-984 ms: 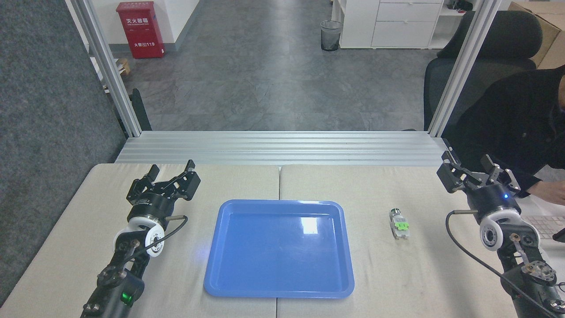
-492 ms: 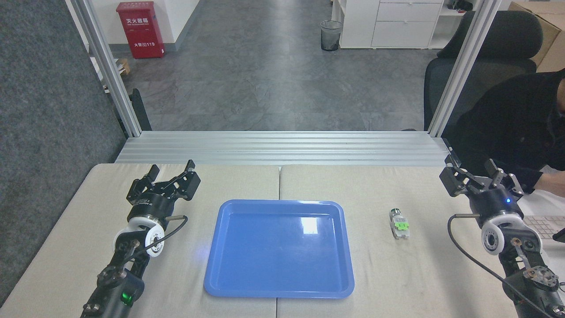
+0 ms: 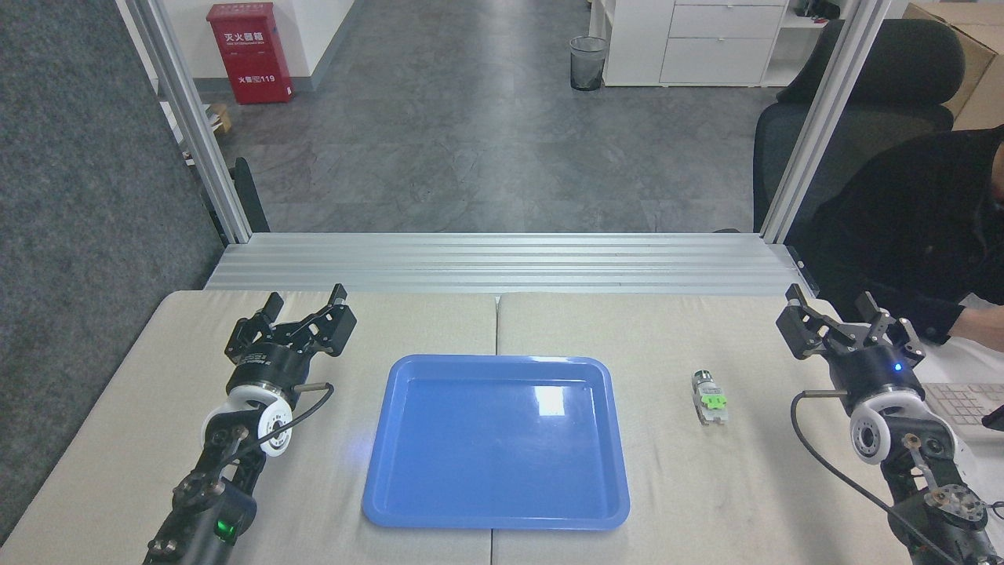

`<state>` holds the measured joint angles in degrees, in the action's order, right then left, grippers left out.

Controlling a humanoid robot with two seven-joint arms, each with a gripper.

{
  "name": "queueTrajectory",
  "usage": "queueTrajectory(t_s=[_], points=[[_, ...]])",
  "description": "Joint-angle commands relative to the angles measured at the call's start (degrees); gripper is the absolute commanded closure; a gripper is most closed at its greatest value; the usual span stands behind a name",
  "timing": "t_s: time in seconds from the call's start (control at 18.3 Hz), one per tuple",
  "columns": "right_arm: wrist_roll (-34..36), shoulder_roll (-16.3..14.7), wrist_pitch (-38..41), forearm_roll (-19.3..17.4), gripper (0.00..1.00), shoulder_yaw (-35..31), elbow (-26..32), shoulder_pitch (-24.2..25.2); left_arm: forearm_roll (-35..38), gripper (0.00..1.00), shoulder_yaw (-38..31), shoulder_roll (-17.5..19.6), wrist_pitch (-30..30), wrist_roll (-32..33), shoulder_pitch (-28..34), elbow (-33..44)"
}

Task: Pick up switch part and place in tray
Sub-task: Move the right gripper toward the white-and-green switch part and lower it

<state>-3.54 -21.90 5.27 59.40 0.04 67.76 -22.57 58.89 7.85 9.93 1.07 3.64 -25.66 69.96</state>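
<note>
The switch part (image 3: 709,399) lies on the beige table to the right of the tray, its green block in the middle and its dark round end pointing away from me. The glossy blue tray (image 3: 376,486) sits flat at the table's centre with nothing in it. My right gripper (image 3: 831,310) stands open above the table's right side, up and to the right of the switch part, holding nothing. Over the table's left side my left gripper (image 3: 306,301) is open too, well left of the tray.
A person in dark clothing (image 3: 918,212) leans in at the right edge, a hand near a white keyboard (image 3: 961,402). An aluminium frame with two posts (image 3: 502,263) borders the table's far edge. An office chair (image 3: 886,71) stands behind the right post.
My right gripper dropped slightly, drifted right, then came back a little left. The person's arm shifted at the right edge. The left arm, tray and switch part stayed put.
</note>
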Motion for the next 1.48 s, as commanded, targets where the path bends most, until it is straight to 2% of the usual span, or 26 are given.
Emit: queueTrajectory(t_s=[0.0,0.22,0.6,0.71,0.88,0.98,1.15,1.42], points=[[0.03,0.55,-0.18,-0.08,0.03,-0.3,2.81,1.04,0.0,0.0,-0.03,0.0,-0.01,-0.04,0.0,0.0],[0.03,2.65,-0.09,0.01,0.03,-1.78,3.7,2.26,0.0,0.0,0.06,0.0,-0.01,-0.04,0.0,0.0],[-1.46,2.04,-0.18,0.45,0.03,-1.09,2.48,2.62,0.0,0.0,-0.03,0.0,-0.01,-0.04,0.0,0.0],[-3.84,2.74,0.61,0.1,0.05,0.48,-2.35,2.27,0.0,0.0,0.06,0.0,-0.01,-0.04,0.0,0.0],[-3.93,3.09,0.53,-0.52,0.05,2.42,-5.43,1.74,0.0,0.0,0.06,0.0,-0.01,-0.04,0.0,0.0],[-4.1,4.67,0.62,-0.25,0.05,4.61,-7.02,1.13,0.0,0.0,-0.03,0.0,-0.01,-0.04,0.0,0.0],[-4.1,5.72,0.53,-0.16,0.07,10.14,-13.42,0.6,0.0,0.0,0.06,0.0,-0.01,-0.04,0.0,0.0],[-4.1,7.49,0.18,0.1,0.08,14.89,-20.46,-2.21,0.0,0.0,-0.03,0.0,-0.01,-0.04,0.0,0.0]])
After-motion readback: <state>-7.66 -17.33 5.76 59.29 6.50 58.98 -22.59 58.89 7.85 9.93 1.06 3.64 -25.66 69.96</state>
